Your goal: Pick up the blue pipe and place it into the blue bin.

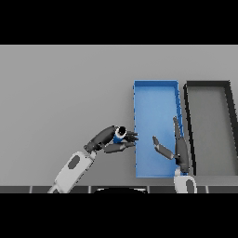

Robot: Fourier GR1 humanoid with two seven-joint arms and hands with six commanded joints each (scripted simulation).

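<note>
One pipe held at the bin's edge

Head view: the left hand (pixel 111 139) has its fingers curled round the short blue cylindrical pipe (pixel 120 135), carried just beside the left wall of the shallow blue rectangular bin (pixel 155 84). The right hand (pixel 175 148) hovers with relaxed, straight fingers over the bin's right wall, beside the dark grey bin (pixel 208 83). Releasing now would likely drop the pipe outside on the grey table (pixel 56 93), or catch it on the wall.

Left arm: comes in from the lower left, reaching up and right.
Left hand (pixel 113 138): fingers curled, pinching a small item.
Right arm: rises from the lower edge.
Right hand (pixel 176 148): fingers straight, thumb spread leftward.
</note>
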